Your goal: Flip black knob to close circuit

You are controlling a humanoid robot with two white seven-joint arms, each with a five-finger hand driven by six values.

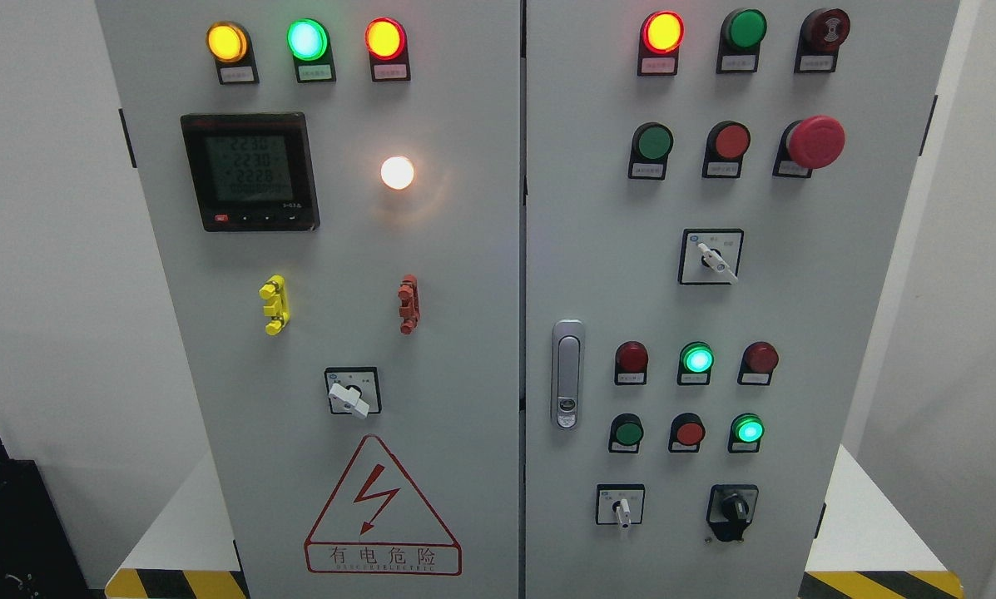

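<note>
A black rotary knob (732, 507) sits at the lower right of the grey cabinet's right door (805, 299), on a black-framed plate. Its handle points straight up and down. A white rotary switch (622, 507) sits to its left. Neither of my hands shows in the head view.
The panel carries lit yellow, green and red lamps, a red mushroom stop button (814, 141), two more white rotary switches (716, 259) (349, 398), a digital meter (250, 171), a door handle (567, 374) and a red warning triangle (381, 507). A black box (7, 524) stands lower left.
</note>
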